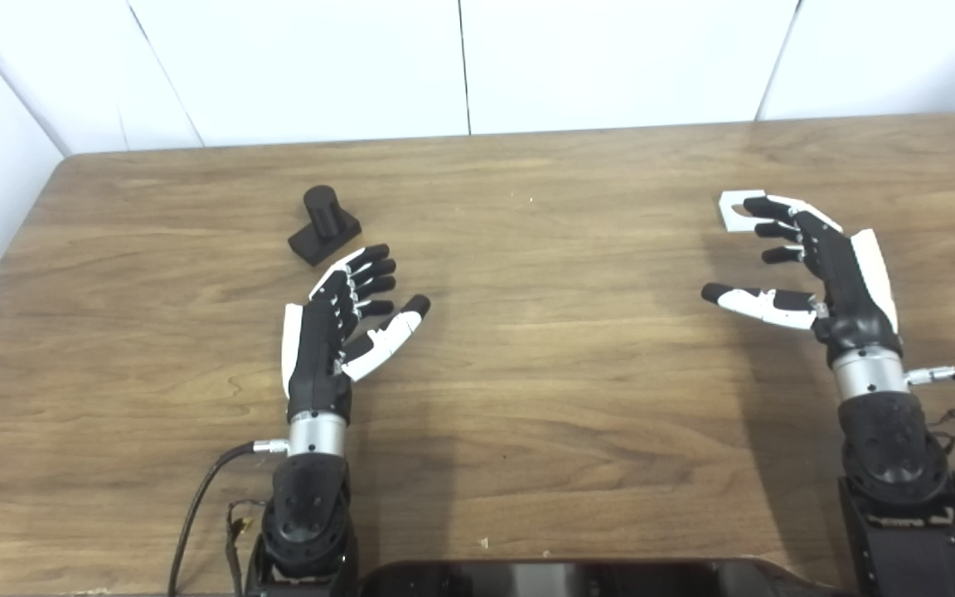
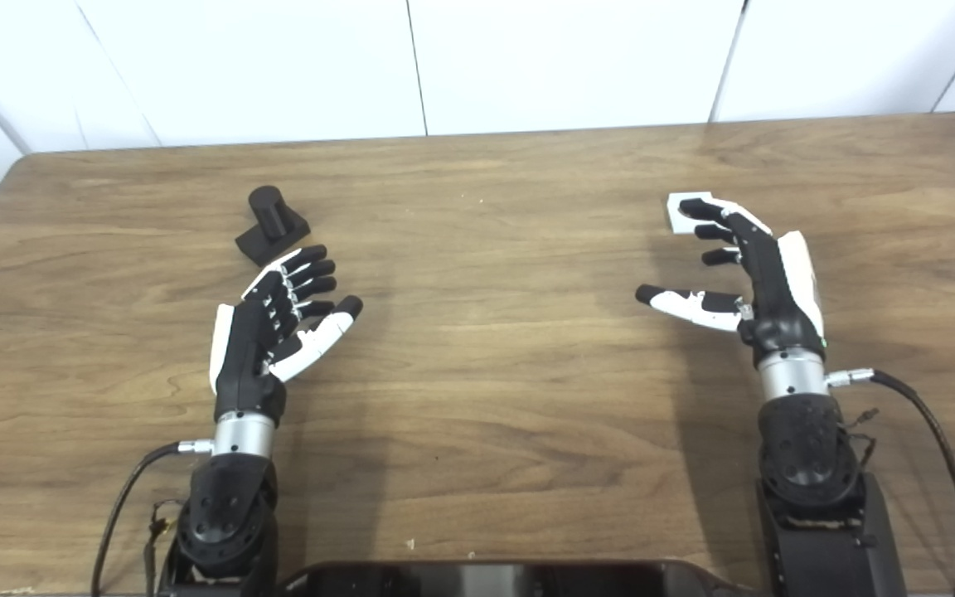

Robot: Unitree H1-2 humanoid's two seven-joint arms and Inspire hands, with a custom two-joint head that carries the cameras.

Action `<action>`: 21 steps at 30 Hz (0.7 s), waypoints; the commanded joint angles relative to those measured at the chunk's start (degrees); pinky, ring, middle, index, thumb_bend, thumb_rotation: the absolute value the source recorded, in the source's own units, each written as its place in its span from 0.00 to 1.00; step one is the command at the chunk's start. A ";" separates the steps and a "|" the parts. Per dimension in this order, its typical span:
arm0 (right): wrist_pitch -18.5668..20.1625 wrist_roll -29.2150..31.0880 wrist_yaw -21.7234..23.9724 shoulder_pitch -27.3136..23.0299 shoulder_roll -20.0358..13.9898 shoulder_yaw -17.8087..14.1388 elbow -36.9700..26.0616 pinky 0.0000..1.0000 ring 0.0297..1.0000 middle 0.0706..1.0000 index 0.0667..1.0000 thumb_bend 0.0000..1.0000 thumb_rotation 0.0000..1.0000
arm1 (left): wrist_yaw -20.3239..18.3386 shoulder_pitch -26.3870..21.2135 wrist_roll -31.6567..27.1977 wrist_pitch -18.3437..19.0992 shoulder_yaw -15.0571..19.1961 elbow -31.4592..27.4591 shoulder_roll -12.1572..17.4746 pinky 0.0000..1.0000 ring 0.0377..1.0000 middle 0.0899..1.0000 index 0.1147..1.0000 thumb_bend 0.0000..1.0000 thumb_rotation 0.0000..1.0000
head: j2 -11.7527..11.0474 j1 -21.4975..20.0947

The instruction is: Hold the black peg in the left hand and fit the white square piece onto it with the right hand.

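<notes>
Found left hand (image 1: 336, 319) spread and empty just short of the black peg (image 1: 324, 224) standing on the table (image 1: 544, 373); right hand (image 1: 809, 265) likewise apart, fingertips over the white square piece (image 1: 734, 211) lying flat. Judged a risk of toppling the peg by a sideways nudge, or sliding the thin piece away. Noted no legible writing.

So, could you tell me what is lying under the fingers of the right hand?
A white square piece lies flat on the table, showing past the tips of the open right hand. The fingers cover its nearer part, so whether they touch it cannot be told.
</notes>
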 commanded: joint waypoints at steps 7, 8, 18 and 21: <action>-4.78 1.05 -1.18 -0.05 -1.22 -0.70 0.34 0.69 0.77 0.79 0.74 0.69 0.07 | 0.88 -0.35 0.79 -4.92 -1.58 0.44 -0.86 0.62 0.71 0.72 0.70 0.62 0.13 | -4.92 5.97; -4.08 1.20 -0.94 0.15 -1.20 -0.88 0.11 0.70 0.78 0.79 0.74 0.69 0.08 | 0.93 -0.23 0.89 -5.44 -1.84 1.02 -0.98 0.62 0.71 0.72 0.70 0.62 0.13 | -5.54 7.44; -1.53 1.31 -0.36 0.46 -1.48 -1.45 -2.01 0.62 0.76 0.80 0.74 0.68 0.00 | 2.36 -0.84 2.32 -7.62 -3.04 4.35 -2.10 0.61 0.71 0.73 0.71 0.64 0.16 | -7.19 12.07; 0.12 -0.23 -0.63 0.50 -1.48 -1.21 -2.90 0.63 0.74 0.77 0.73 0.68 0.00 | 2.82 -0.90 3.10 -7.68 -3.27 4.28 -2.02 0.62 0.70 0.72 0.71 0.64 0.17 | -7.19 12.12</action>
